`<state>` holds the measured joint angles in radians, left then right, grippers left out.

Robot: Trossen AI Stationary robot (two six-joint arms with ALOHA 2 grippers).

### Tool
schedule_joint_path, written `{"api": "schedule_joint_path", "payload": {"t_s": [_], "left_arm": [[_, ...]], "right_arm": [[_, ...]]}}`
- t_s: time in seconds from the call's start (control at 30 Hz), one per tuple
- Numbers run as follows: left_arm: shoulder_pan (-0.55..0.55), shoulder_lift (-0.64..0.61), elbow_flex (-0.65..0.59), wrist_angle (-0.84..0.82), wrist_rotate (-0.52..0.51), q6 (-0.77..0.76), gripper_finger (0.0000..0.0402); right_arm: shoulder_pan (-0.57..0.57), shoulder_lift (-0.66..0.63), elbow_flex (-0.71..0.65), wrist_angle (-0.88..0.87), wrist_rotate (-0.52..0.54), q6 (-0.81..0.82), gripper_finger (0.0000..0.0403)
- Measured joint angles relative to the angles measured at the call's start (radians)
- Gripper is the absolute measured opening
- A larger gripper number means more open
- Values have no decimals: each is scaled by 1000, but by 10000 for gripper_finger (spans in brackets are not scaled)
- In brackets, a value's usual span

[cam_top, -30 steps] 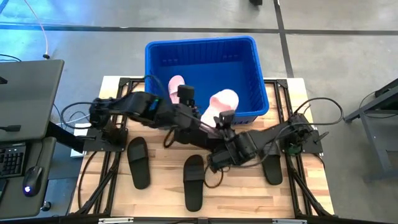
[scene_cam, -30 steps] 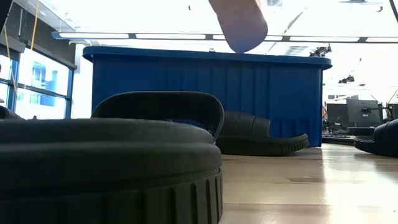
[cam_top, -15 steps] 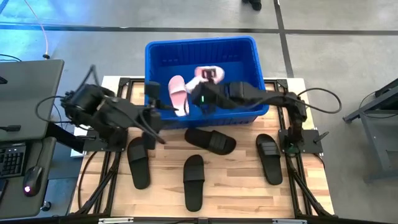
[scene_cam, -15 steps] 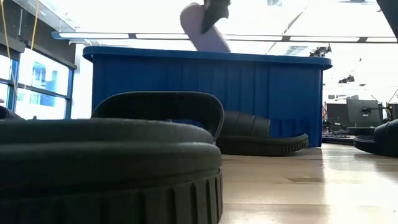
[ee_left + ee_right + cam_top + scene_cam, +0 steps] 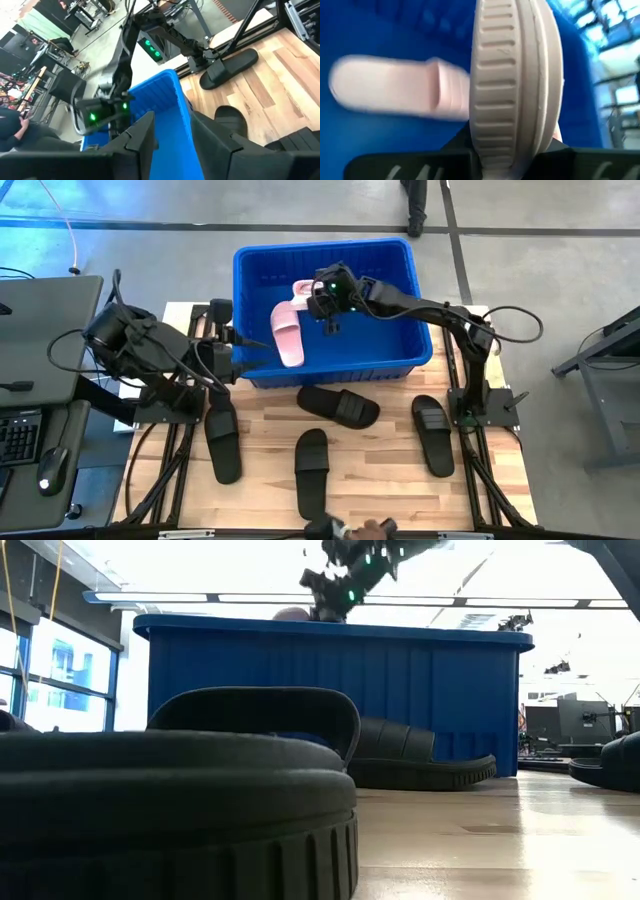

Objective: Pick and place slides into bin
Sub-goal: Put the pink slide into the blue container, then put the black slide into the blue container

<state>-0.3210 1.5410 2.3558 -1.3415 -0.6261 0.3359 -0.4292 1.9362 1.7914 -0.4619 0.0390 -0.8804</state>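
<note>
The blue bin (image 5: pixel 255 275) stands at the table's far middle. One pale pink slide (image 5: pixel 287 332) lies on its floor, sole down. My right gripper (image 5: pixel 322 295) is over the bin's middle, shut on the second pink slide (image 5: pixel 300 287), whose top just shows above the rim in the low view (image 5: pixel 292 613). My left gripper (image 5: pixel 237 346) is open and empty at the bin's near left corner. Black slides lie on the table (image 5: pixel 223 440), (image 5: pixel 312 470), (image 5: pixel 340 405), (image 5: pixel 433 435). My right gripper pinches the pink slide across its thickness, with the ribbed sole edge (image 5: pixel 512 115) standing up between the two fingers (image 5: pixel 445 157). The fingers come from the table's right, slanting down. The slide stands on edge inside the bin; I cannot tell whether it touches the floor.
The bin's thick rim (image 5: pixel 330 630) rises high above the table. One black slide (image 5: pixel 420 755) lies right against the bin's near wall. A person's legs (image 5: pixel 415 205) stand beyond the bin, and a hand (image 5: pixel 365 528) shows at the table's near edge.
My right gripper has carried the pink slide from above the bin's near rim toward the far edge and the left, and down, so the slide now sits mostly below the rim. My left arm has drawn back toward the table's left edge.
</note>
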Motion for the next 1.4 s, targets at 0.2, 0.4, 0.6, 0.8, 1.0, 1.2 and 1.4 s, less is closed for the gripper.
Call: {"api": "schedule_joint_path", "payload": {"t_s": [0.2,0.4,0.6,0.8,1.0,1.2,1.4], "left_arm": [[0,3,0,7,-27,-4,115],[0,23,0,9,-91,-7,115],[0,49,-1,7,-100,-49,115],[0,72,-2,6,-95,-87,115],[0,85,-1,6,-69,-140,115],[0,94,-1,6,2,-187,115],[0,98,-1,6,34,-187,115]], "right_arm": [[-52,1,-134,101,-133,-11,41],[-58,1,-281,293,-152,-27,64],[-63,0,-369,324,-143,-30,124],[-55,0,-361,309,-128,127,200],[-46,0,-285,248,-182,370,260],[-49,0,-148,-26,-236,527,272],[-42,0,-46,-260,-282,568,272]]}}
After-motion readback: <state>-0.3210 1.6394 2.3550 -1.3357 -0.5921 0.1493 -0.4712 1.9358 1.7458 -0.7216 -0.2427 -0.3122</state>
